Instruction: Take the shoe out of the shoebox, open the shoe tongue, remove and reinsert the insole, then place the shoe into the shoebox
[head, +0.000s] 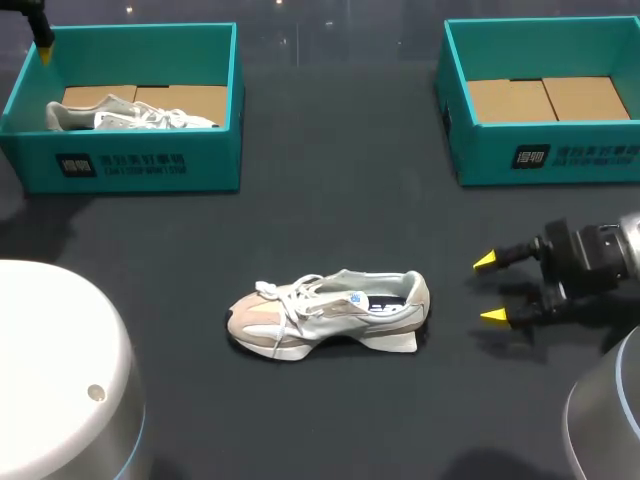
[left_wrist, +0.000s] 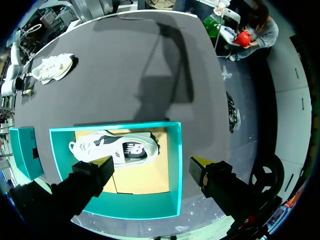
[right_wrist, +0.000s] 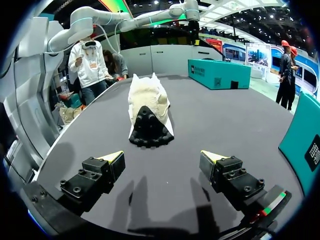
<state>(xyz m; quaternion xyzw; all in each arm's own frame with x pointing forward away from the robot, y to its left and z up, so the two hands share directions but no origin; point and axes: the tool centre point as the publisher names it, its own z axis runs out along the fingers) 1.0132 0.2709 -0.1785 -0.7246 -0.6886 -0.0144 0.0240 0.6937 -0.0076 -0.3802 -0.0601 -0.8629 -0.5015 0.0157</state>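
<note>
On the dark table (head: 330, 200) lies a shoe (head: 330, 315); left claw (left_wrist: 151, 162) and right claw (head: 489, 289) gape empty.

light: bright overhead | shadows: soft under shoe (head: 330, 312), long across table (left_wrist: 100, 95)

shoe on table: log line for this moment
shoe upright on table | right tool open, near heel, not touching | left tool open above left box
</note>
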